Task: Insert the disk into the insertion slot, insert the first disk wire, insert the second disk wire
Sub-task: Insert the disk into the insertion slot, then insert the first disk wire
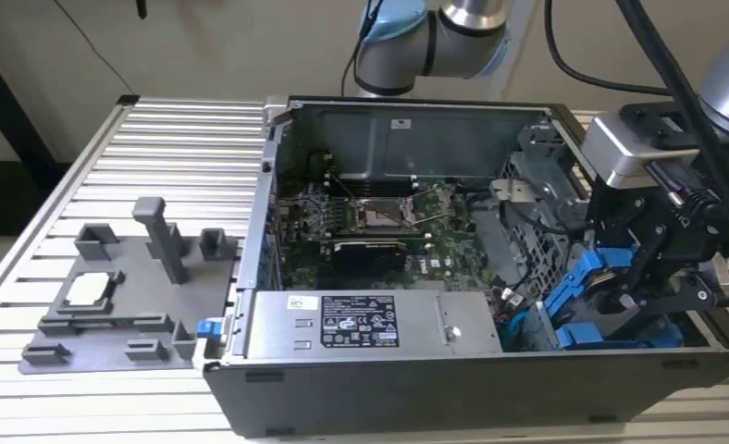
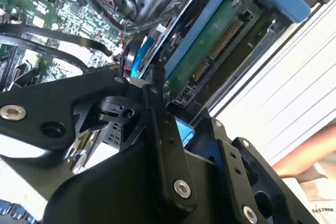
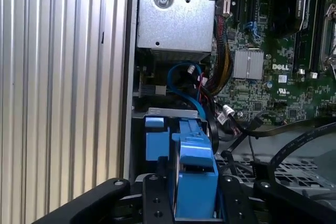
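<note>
**A:** Which step is in hand?

**B:** The first, it seems. The gripper (image 3: pixel 195 196) pinches the disk (image 3: pixel 194 161) by its blue carrier, at the mouth of the insertion slot (image 1: pixel 618 335). That is in the computer case's (image 1: pixel 463 393) front corner, at the exterior view's right.

**A:** Is there room to move?

**B:** Little. The case wall runs close on one side and loose cables (image 3: pixel 185 85) crowd the other. Seating the disk likely calls for keeping the carrier square to the rails.

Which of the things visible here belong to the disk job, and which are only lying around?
For the job: the gripper, shut on the disk; the insertion slot with blue rails; the blue wire.
Just lying about: the grey fixture plate on the table, the power-supply box, the motherboard.
</note>
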You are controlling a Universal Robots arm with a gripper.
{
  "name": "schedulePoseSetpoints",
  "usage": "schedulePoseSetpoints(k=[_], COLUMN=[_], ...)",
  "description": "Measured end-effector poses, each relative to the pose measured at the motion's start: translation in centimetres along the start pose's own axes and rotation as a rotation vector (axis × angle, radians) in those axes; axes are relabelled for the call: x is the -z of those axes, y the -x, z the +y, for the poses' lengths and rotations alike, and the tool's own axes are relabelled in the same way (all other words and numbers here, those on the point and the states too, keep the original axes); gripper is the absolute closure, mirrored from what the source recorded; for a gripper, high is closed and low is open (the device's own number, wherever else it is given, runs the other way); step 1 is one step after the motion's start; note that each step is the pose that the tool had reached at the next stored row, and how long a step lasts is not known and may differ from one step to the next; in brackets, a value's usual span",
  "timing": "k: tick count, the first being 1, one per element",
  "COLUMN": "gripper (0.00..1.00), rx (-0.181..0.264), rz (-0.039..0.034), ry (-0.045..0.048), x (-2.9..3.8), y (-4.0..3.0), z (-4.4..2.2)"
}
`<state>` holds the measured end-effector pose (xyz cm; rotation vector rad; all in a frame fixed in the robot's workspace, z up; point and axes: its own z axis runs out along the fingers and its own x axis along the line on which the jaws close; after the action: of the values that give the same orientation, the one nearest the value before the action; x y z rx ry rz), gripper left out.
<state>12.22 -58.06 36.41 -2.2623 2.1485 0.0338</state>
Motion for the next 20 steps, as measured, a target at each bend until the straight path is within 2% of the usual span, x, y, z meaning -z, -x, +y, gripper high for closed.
schedulePoseSetpoints(k=[3, 4, 10, 11, 12, 13, 19, 20], gripper=[0.53, 0.46, 0.46, 0.46, 0.46, 0.46, 0.46, 0.46], rx=[0.0, 0.0, 0.0, 0.0, 0.001, 0.001, 0.006, 0.006], rz=[-0.0003, -0.0004, -0.0003, 0.0, 0.0006, 0.0013, 0.0049, 0.0045], ry=[0.0003, 0.0003, 0.0, -0.0031, -0.0114, -0.0255, -0.1344, -0.148], x=[0.3, 0.3, 0.76, 0.77, 0.78, 0.78, 0.77, 0.77], y=[0.02, 0.04, 0.2, 0.22, 0.23, 0.24, 0.25, 0.25], z=[0.0, 0.0, -0.01, -0.01, -0.02, -0.02, -0.02, -0.01])
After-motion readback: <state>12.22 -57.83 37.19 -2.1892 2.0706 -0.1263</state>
